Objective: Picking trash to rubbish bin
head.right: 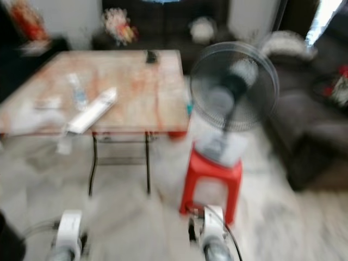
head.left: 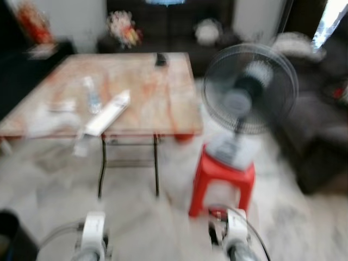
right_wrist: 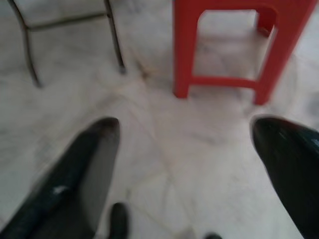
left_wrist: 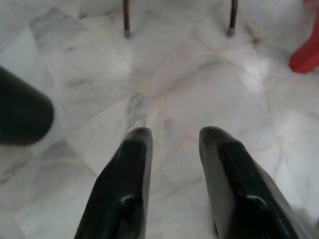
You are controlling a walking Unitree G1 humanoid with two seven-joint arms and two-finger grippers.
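The head views are blurred. On a reddish-brown table [head.left: 152, 92] lie a long white box [head.left: 107, 113], a small clear bottle [head.left: 92, 98] and some white paper [head.left: 60, 106]. A white scrap [head.left: 81, 145] hangs at the table's near edge. A dark round bin [head.left: 7, 234] stands at my lower left, and its edge [left_wrist: 22, 109] is beside my left gripper. Both arms are held low over the marble floor, well short of the table. My left gripper [left_wrist: 175, 137] is open and empty. My right gripper [right_wrist: 187, 127] is wide open and empty, near the red stool [right_wrist: 224, 45].
A grey standing fan [head.left: 249, 87] sits on a red plastic stool [head.left: 220, 176] right of the table, close ahead of my right arm. A dark sofa [head.left: 321, 125] fills the right side. Thin metal table legs [head.left: 102, 163] stand ahead. Pale marble floor [head.left: 147, 223] lies between me and the table.
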